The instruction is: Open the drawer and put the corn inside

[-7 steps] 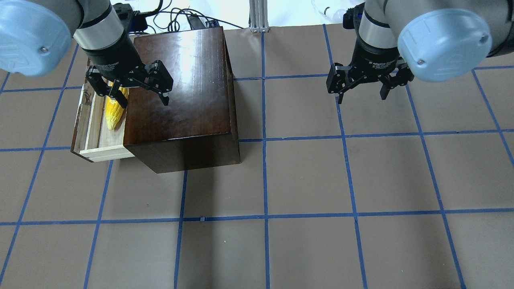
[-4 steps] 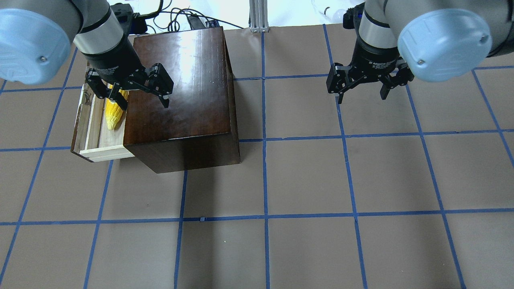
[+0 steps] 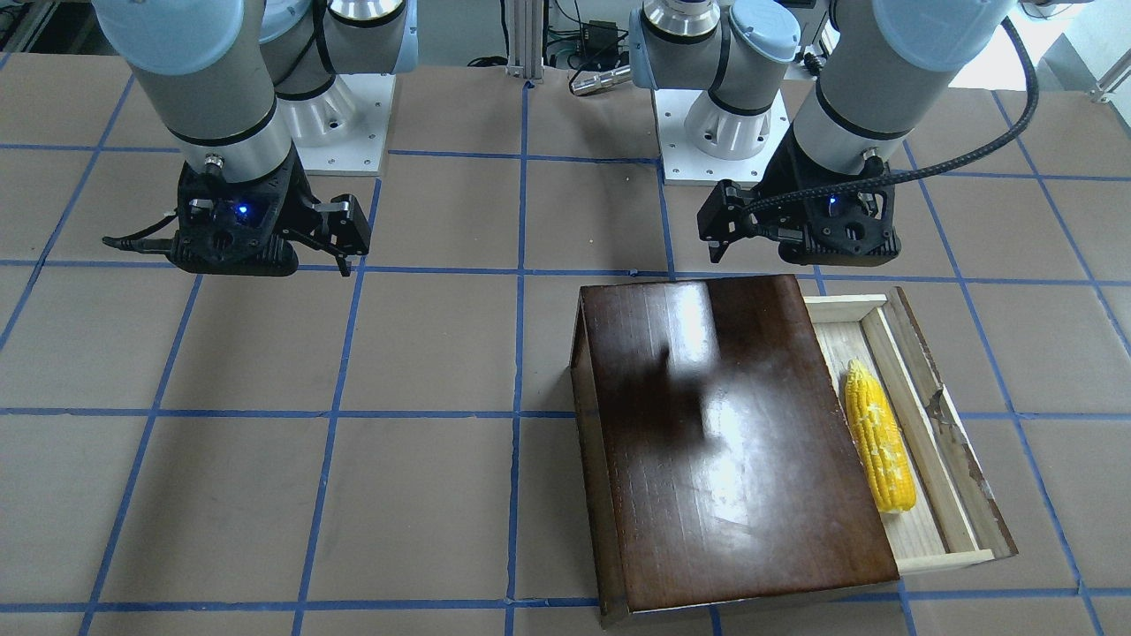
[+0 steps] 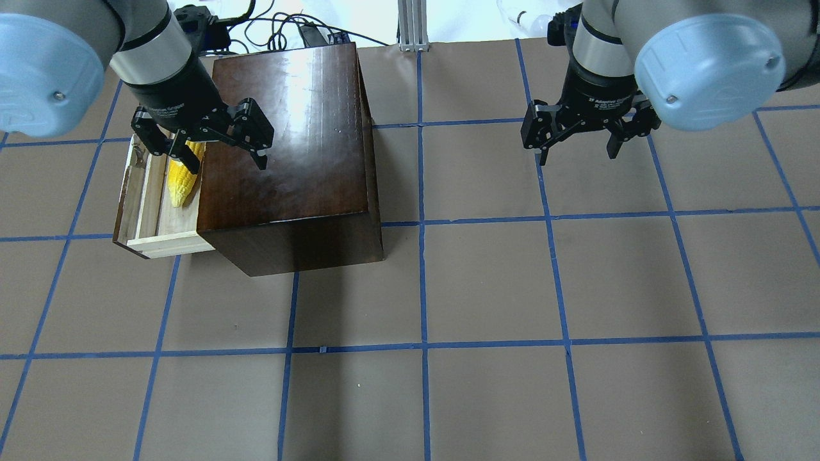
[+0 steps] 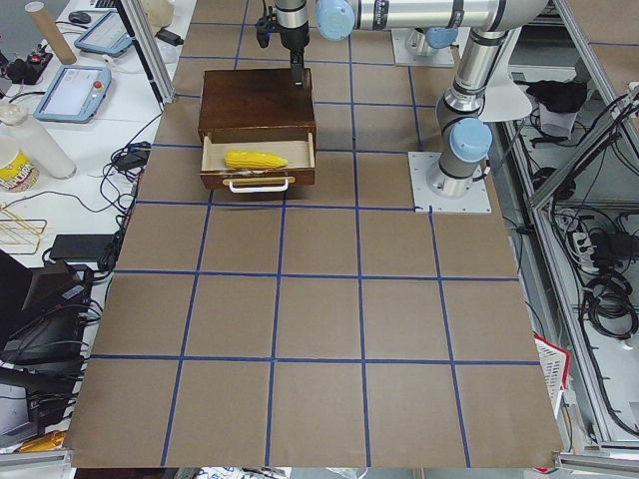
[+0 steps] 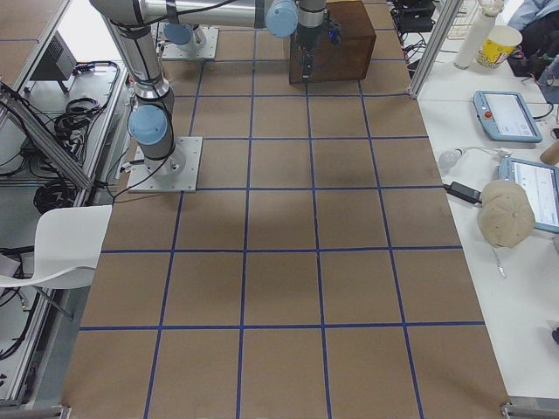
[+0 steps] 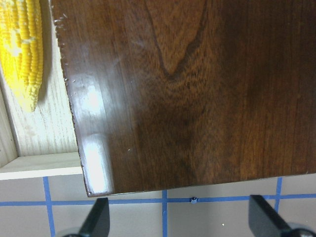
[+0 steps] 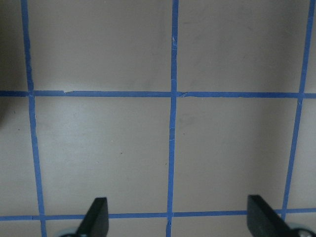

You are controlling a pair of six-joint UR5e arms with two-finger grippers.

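The drawer (image 4: 138, 211) stands pulled out of the left side of the glossy dark-brown box (image 4: 288, 128). The yellow corn (image 4: 181, 186) lies inside the drawer along the box's edge, and it also shows in the front view (image 3: 877, 442) and the left wrist view (image 7: 24, 54). My left gripper (image 4: 225, 163) is open and empty, held above the box's top edge and the drawer, clear of the corn. My right gripper (image 4: 576, 157) is open and empty above bare table at the far right.
The table is brown paper with a blue tape grid (image 4: 423, 346). Cables and a metal post (image 4: 413, 25) lie beyond the far edge. The drawer has a white handle (image 5: 258, 185) on its dark front panel.
My left gripper has drifted a little up and back from the drawer, still open. The corn stays in the drawer. The right arm has not moved.
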